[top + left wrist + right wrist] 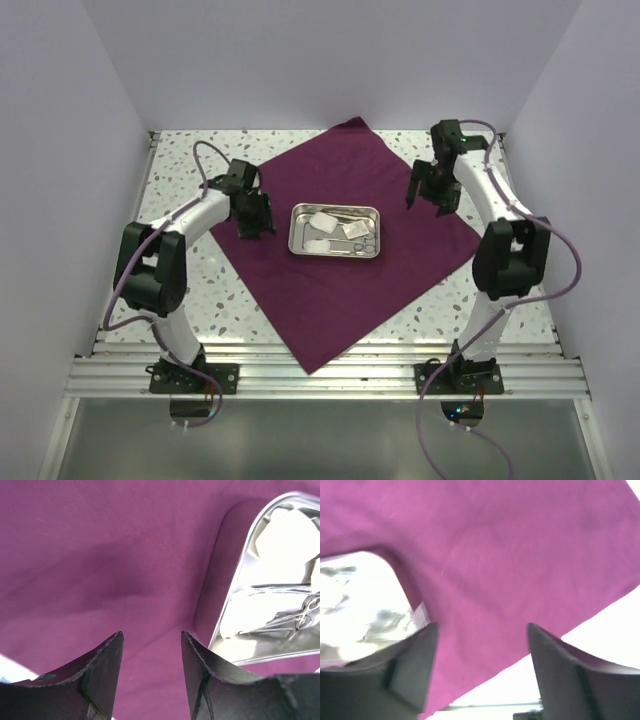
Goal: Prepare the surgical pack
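Note:
The surgical pack's maroon cloth (pixel 330 290) lies flat as a diamond on the table. On its middle sits a small steel tray (pixel 297 228) holding white gauze squares (pixel 323 221) and silver scissor-like instruments (pixel 362 236). My left gripper (pixel 252 226) hovers over the cloth just left of the tray, open with nothing between its fingers; the left wrist view shows the cloth (pixel 110 565) under the gripper (pixel 152 636) and the tray (pixel 235 610) to the right. My right gripper (pixel 425 196) hangs open above the cloth's right part; below the gripper (pixel 482 628) is the cloth (pixel 510 555) near its edge.
The speckled tabletop (pixel 190 170) shows around the cloth. White walls close in the left, right and back. An aluminium rail (pixel 320 375) carrying both arm bases runs along the near edge. Cables loop beside each arm.

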Action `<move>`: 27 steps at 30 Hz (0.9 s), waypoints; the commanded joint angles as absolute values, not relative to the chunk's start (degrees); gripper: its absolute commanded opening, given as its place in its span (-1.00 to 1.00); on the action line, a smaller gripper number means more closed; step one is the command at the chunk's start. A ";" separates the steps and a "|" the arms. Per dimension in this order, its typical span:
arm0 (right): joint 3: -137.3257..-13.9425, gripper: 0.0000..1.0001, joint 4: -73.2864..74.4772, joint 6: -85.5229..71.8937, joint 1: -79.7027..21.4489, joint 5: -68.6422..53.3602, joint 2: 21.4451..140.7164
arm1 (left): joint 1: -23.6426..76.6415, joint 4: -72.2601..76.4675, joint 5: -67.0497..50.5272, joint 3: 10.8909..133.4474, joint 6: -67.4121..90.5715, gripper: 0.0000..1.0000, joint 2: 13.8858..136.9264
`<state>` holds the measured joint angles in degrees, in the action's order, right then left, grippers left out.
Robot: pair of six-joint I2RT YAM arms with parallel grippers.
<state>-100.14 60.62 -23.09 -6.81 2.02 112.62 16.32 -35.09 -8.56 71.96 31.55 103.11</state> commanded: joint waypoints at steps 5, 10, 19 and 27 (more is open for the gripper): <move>-85.38 0.67 62.60 -18.72 -11.76 -11.51 92.92 | 16.00 -35.86 -6.06 70.85 28.39 0.13 91.16; -77.45 0.64 60.47 -17.84 -29.94 -8.10 84.57 | 15.38 -37.61 -4.75 68.03 30.41 0.21 85.53; -72.06 0.69 53.70 -19.16 -55.09 -4.67 82.43 | 13.54 -48.24 9.57 72.50 36.55 0.26 80.77; -73.04 0.55 50.28 -16.88 -74.17 -0.44 94.12 | 11.95 -56.59 20.91 76.55 45.43 0.30 80.07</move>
<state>-72.69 52.95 -18.72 -71.05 -2.48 92.05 12.75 -51.75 13.82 73.73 40.36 82.17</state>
